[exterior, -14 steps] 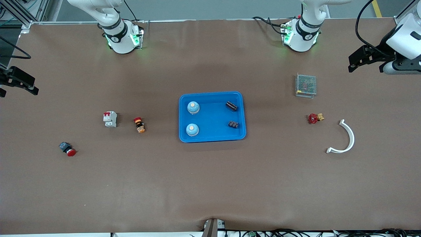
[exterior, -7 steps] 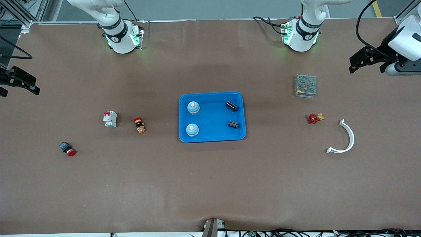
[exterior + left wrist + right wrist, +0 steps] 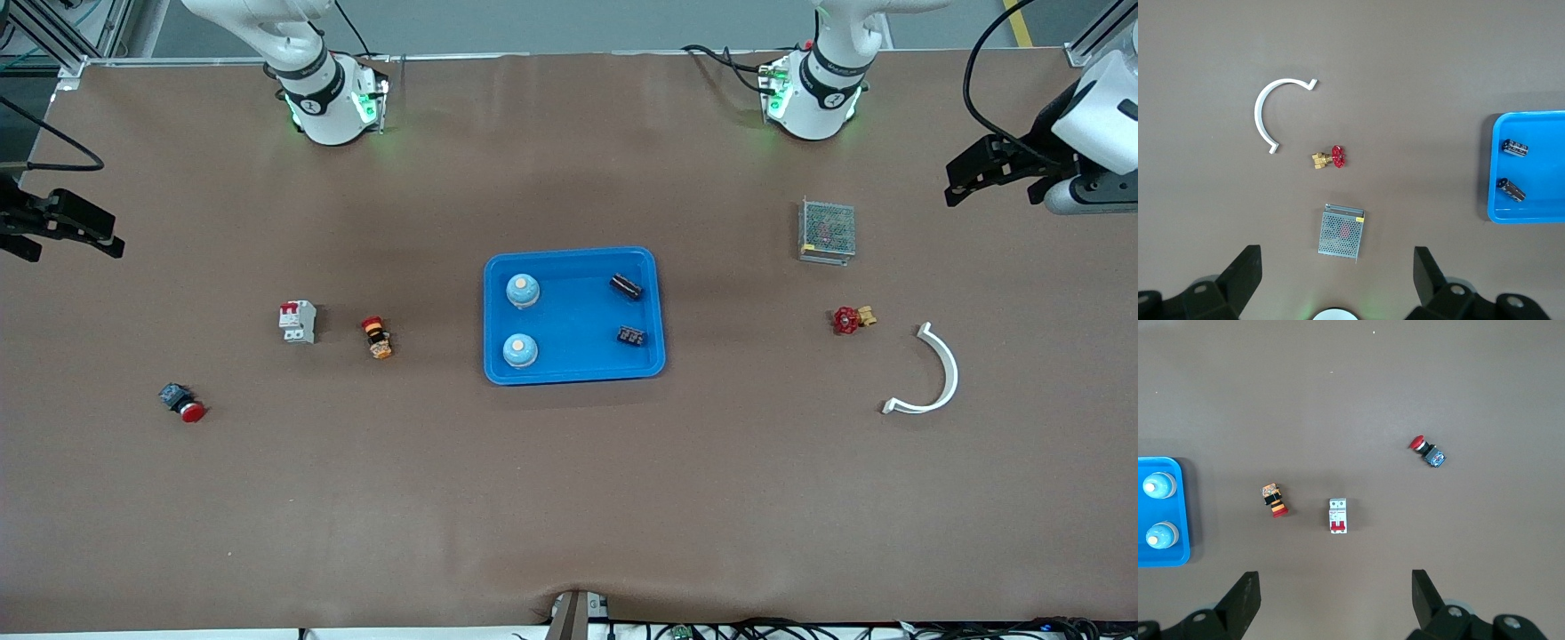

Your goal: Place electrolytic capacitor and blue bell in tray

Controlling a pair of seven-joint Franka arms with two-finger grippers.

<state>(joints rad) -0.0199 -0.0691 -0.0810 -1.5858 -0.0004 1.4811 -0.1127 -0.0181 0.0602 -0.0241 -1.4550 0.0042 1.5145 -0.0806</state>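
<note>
The tray [image 3: 573, 369] is bright blue, holding two pale blue bells [image 3: 522, 290] with cream tops and two black capacitors [image 3: 626, 286]. The table [image 3: 569, 498] is plain brown. The mesh box [image 3: 827, 230] is grey, the curved strip [image 3: 933, 372] white, the small valve [image 3: 852, 319] red and brass.

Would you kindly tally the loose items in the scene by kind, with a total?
Blue bells: 2
Capacitors: 2
Trays: 1
Push buttons: 2
Circuit breakers: 1
Mesh boxes: 1
Red valves: 1
White curved clips: 1
Total: 11
</note>
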